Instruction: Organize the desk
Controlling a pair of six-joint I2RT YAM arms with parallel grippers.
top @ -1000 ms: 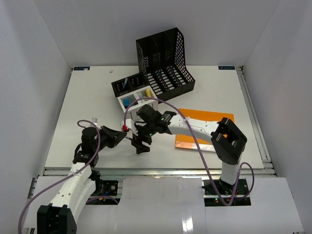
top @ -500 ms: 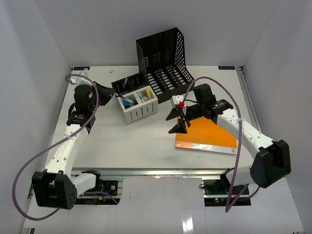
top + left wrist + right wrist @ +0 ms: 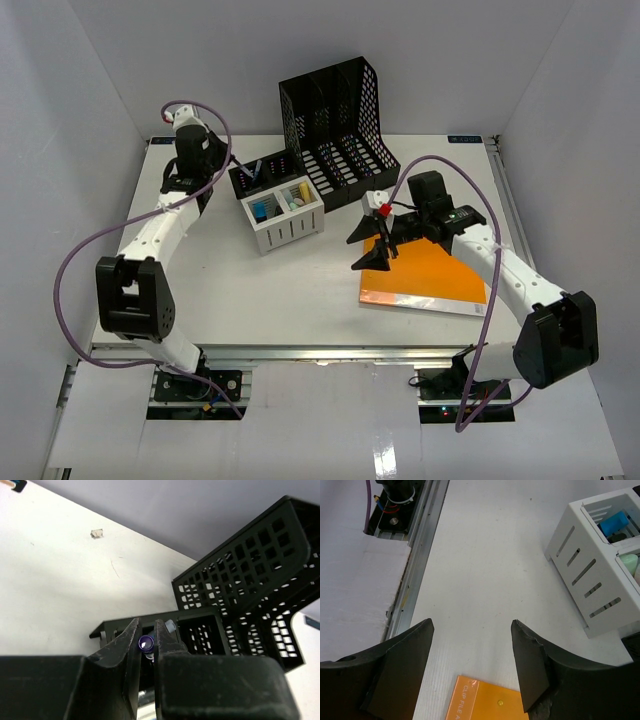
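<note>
The white desk holds a black mesh file rack, a small black pen holder, a white slotted box and an orange clip file. My left gripper is at the pen holder's left end, shut on a purple pen that stands in the holder. My right gripper is open and empty, above the clip file's left corner, with its jaws spread wide.
The file rack stands just behind and right of the pen holder. The white box holds a blue item and pale items. A metal rail runs along the desk's near edge. White enclosure walls surround the desk.
</note>
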